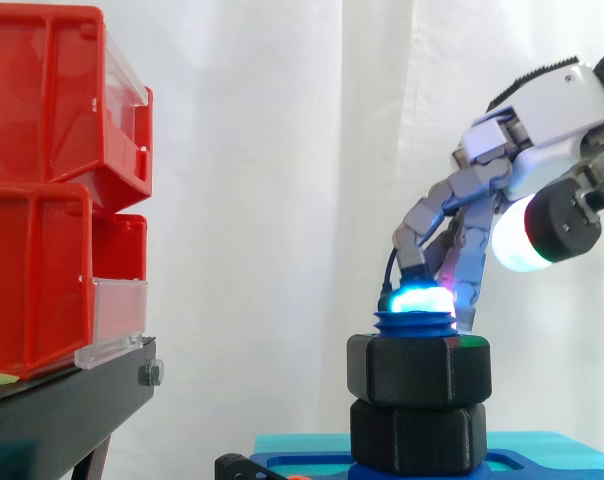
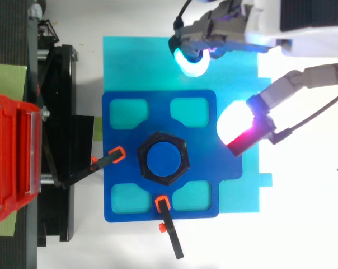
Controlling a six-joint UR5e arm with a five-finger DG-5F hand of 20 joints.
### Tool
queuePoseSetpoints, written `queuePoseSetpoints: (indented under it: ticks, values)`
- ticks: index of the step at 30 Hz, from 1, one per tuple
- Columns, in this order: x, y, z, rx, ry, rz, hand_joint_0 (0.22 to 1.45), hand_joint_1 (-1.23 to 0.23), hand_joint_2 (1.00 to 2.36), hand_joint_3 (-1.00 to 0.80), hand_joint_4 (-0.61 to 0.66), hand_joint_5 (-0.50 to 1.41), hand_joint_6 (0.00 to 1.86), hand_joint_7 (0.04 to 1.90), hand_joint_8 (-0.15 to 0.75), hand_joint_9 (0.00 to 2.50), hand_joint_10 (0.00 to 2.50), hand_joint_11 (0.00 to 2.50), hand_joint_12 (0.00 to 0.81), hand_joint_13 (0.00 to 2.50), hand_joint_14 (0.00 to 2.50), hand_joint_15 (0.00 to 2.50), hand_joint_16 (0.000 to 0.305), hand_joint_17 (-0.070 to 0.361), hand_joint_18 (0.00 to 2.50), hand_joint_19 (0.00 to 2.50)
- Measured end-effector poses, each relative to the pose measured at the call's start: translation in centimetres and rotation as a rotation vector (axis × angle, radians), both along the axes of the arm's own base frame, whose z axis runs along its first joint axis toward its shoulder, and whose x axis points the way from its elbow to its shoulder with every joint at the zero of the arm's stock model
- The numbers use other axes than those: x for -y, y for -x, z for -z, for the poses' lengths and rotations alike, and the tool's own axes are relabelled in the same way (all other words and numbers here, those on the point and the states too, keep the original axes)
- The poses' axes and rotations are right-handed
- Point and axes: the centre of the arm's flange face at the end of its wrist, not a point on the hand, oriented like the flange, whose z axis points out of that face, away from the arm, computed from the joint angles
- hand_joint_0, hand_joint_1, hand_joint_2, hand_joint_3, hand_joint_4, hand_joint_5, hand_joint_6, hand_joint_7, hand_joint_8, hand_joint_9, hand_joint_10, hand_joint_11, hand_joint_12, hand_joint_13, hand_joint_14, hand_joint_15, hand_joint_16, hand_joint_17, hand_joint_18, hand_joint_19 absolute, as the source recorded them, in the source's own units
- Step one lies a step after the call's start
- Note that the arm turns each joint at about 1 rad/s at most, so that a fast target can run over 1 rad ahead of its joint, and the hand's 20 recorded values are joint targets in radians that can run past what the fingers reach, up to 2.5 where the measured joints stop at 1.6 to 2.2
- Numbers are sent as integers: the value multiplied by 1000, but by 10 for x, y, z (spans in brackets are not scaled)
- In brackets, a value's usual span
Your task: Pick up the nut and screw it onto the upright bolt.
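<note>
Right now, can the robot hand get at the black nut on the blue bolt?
Probably yes: the robot hand hovers open beside the nut, which sits on the bolt with nothing between them or covering it.

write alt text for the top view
A black hexagonal nut sits around a blue upright bolt at the centre of a blue plastic plate. The robot's hand, open with glowing fingertips, is at upper right, apart from the nut.
</note>
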Motion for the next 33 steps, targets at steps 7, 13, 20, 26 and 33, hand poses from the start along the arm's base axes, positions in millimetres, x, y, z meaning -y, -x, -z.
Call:
queuePoseSetpoints:
  ticks: [7,13,20,26,33]
  values:
    - [1,24,-25,-46,56,-15,508,-401,1000,-500,197,-156,501,644,199,528,0,0,271,439,0,0,27,60,93,0]
    - [-1,52,-35,-73,76,-5,508,-401,1000,-500,191,-183,501,595,202,342,0,0,309,276,0,0,33,73,0,0]
    - [-5,68,-30,2,58,35,499,-404,1000,-500,183,-200,501,598,202,221,0,0,328,168,0,0,37,83,0,0]
    - [-5,68,-26,12,40,45,488,-398,1000,-500,146,-211,501,614,201,152,0,0,340,101,0,0,41,92,0,0]
    - [-5,69,-26,12,13,56,476,-373,1000,-500,104,-219,501,619,193,145,0,0,342,95,0,0,42,94,0,0]
